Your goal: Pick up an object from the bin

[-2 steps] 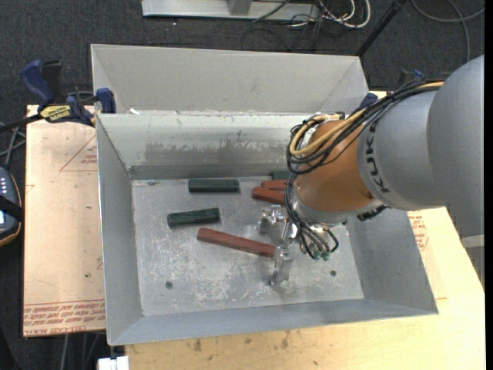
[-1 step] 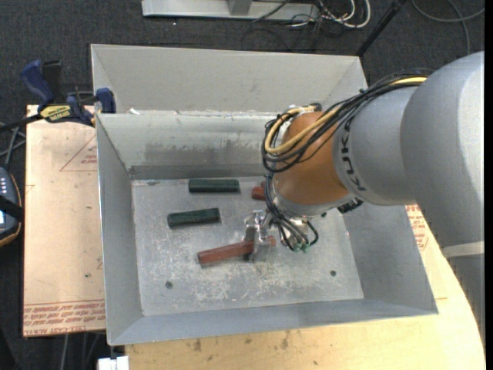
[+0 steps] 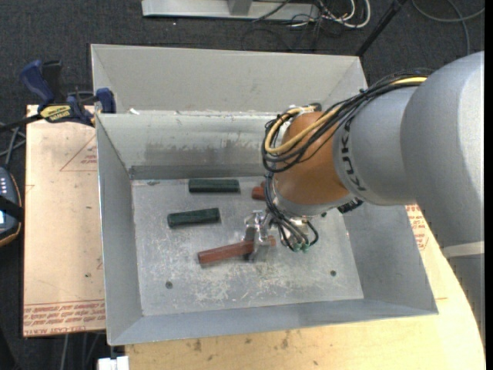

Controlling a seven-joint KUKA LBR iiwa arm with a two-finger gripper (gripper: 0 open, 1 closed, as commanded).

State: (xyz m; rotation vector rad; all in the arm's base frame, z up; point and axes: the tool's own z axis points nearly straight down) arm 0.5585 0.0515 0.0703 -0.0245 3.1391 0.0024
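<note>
A reddish-brown bar (image 3: 219, 254) lies flat on the bin floor, near the middle and slightly tilted. My gripper (image 3: 258, 241) is down at this bar's right end and covers that end. Up and to the left of it lies a dark green bar (image 3: 194, 219), apart from the gripper.
A second dark green bar (image 3: 214, 184) lies near the back wall. A small reddish piece (image 3: 257, 193) shows beside it, partly hidden under the arm's orange cover. The arm and its cables hang over the bin's right half.
</note>
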